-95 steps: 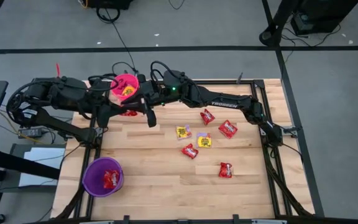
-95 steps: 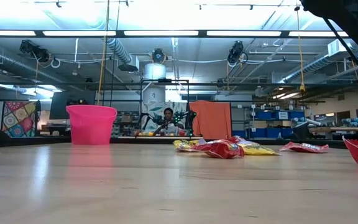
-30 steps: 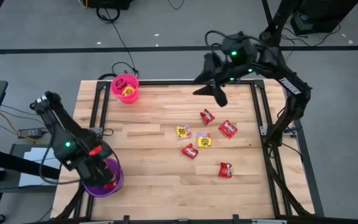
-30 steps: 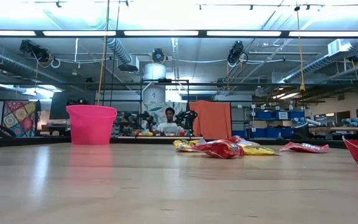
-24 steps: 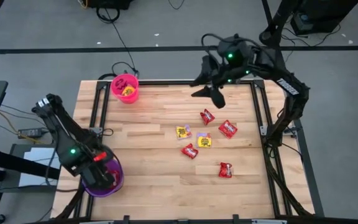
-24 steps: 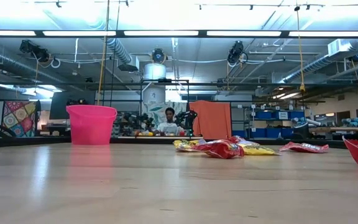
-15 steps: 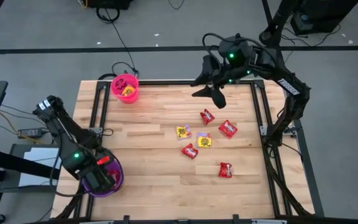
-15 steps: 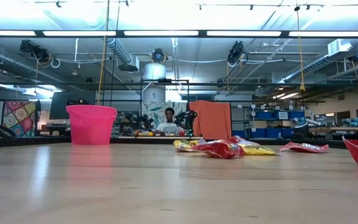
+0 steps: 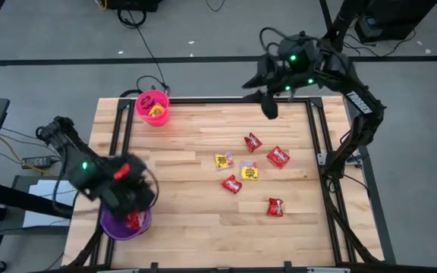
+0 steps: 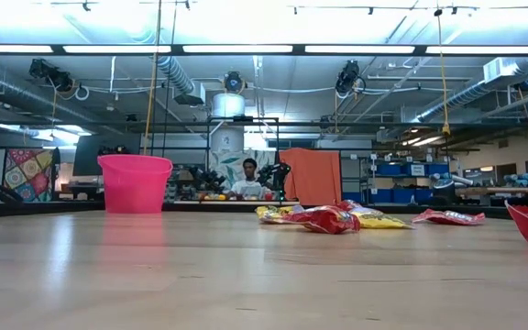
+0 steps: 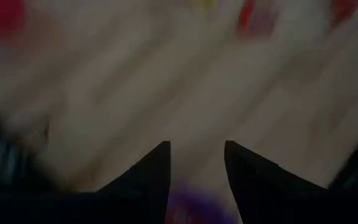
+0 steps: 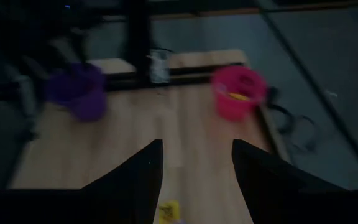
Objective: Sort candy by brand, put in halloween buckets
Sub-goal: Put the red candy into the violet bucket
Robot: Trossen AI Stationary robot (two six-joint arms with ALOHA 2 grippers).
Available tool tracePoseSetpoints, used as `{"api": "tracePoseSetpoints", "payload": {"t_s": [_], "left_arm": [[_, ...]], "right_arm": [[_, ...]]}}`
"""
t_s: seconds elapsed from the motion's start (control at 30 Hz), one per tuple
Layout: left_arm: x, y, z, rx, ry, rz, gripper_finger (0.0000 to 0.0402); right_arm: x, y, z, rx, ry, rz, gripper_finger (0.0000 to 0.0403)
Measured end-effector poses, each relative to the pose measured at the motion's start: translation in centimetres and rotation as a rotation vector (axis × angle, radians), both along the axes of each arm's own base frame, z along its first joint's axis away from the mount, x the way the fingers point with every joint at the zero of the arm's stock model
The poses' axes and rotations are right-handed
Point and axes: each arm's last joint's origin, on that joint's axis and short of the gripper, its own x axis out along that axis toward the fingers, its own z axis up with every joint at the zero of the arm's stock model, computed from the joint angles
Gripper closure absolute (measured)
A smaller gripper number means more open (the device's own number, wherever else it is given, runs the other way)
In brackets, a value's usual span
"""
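The purple bucket [image 9: 125, 222] stands at the table's near left with red candy [image 9: 133, 221] inside. My left gripper [image 9: 133, 191] hovers just above its far rim, open and empty [image 11: 196, 163]. The pink bucket [image 9: 152, 106] stands at the far left corner and holds a yellow candy [image 9: 156, 111]. Several red and yellow candies lie flat on the wood right of centre, among them a red one [image 9: 253, 142] and a yellow one [image 9: 224, 161]. My right gripper [image 9: 268, 105] hangs open and empty above the table's far edge [image 12: 196, 163].
The loose candies also include red ones [image 9: 278, 157] [image 9: 231, 183] [image 9: 275, 207] and a yellow one [image 9: 249, 171]. A black metal frame [image 9: 315, 136] runs along the table's edges. A person sits far behind the table in the low view [image 10: 248, 181].
My left gripper came down into the purple bucket's mouth, then rose out of it and moved a little toward the far edge. My right gripper has moved a good way toward the far right, high over the table's far edge.
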Motion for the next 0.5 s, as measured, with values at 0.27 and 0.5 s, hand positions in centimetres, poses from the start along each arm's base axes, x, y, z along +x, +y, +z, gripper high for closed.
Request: {"api": "tracePoseSetpoints", "payload": {"t_s": [0.27, 0.5], "left_arm": [[4.2, 5.8, 1.6, 0.218, -0.012, -0.026, 0.0244], [7.6, 10.8, 2.2, 0.323, -0.049, -0.061, 0.0244]], "right_arm": [[-6.2, -2.2, 0.5, -0.008, 0.134, -0.304, 0.0199], [-8.4, -2.3, -0.2, 0.086, 0.247, -0.441, 0.0199]]}}
